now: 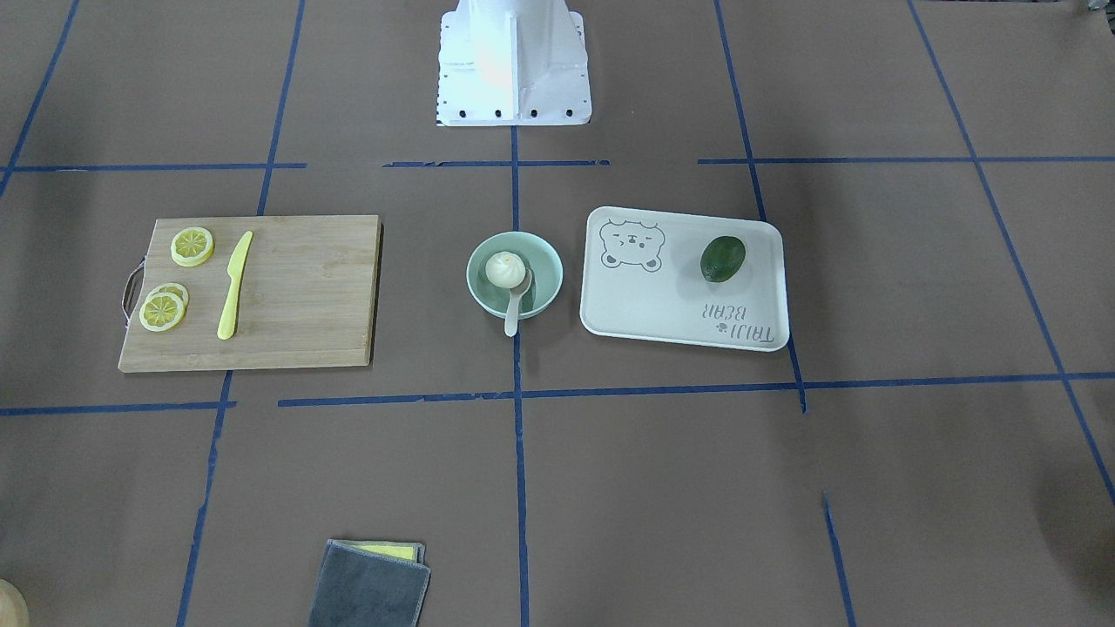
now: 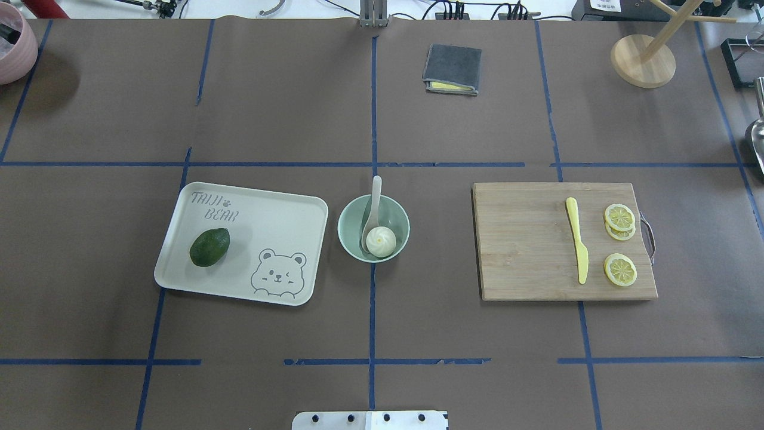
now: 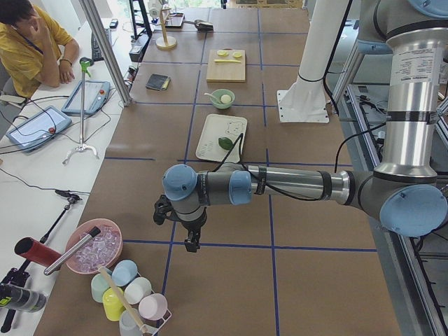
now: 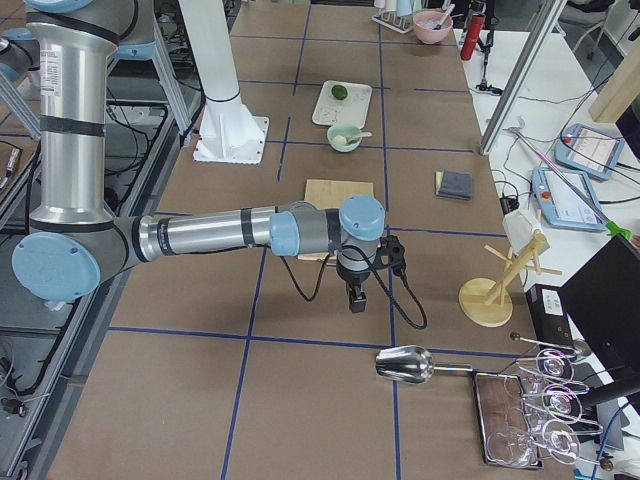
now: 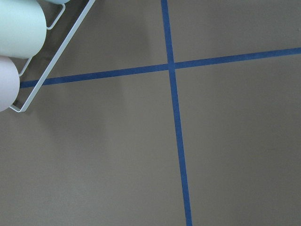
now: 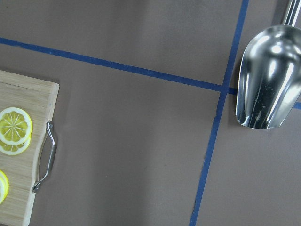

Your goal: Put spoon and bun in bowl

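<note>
The mint-green bowl (image 2: 398, 218) stands at the table's middle, between the tray and the cutting board; it also shows in the front view (image 1: 545, 261). The white bun (image 2: 381, 241) lies inside it. The beige spoon (image 2: 373, 203) rests with its scoop in the bowl beside the bun and its handle over the far rim. My left gripper (image 3: 190, 242) hangs over the table's far left end, far from the bowl. My right gripper (image 4: 355, 301) hangs over the far right end. Both show only in side views, so I cannot tell whether they are open or shut.
The bear-printed tray (image 2: 268, 209) holds a dark green fruit (image 2: 209, 246). The wooden board (image 2: 525, 245) carries a yellow knife (image 2: 578, 248) and lemon slices (image 2: 619, 270). A folded grey cloth (image 2: 452, 69), a metal scoop (image 6: 265, 80) and a cup rack (image 5: 28, 56) lie at the edges.
</note>
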